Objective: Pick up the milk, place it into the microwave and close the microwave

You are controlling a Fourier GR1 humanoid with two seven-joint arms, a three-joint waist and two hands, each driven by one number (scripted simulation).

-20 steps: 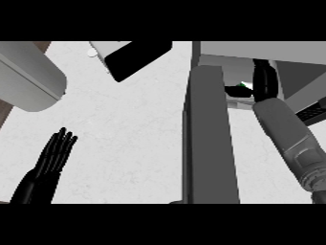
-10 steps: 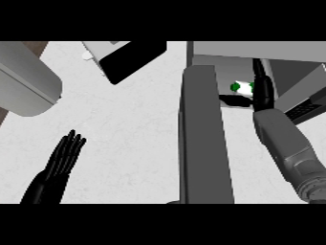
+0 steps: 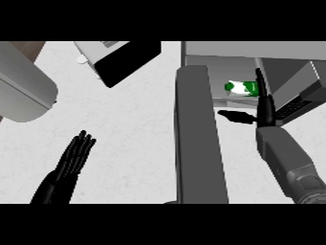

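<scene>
Milk [image 3: 241, 87] inside the open microwave [image 3: 292, 67]
Right hand [image 3: 263, 103] beside the milk, fingers straight, thumb spread, holding nothing; door [image 3: 199, 139] open; left hand [image 3: 73, 155] flat, fingers straight and together.

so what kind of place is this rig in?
Most likely a kitchen counter: a pale speckled countertop, an open microwave with its door swung out, and a green-and-white milk carton inside it beside the right hand.
</scene>
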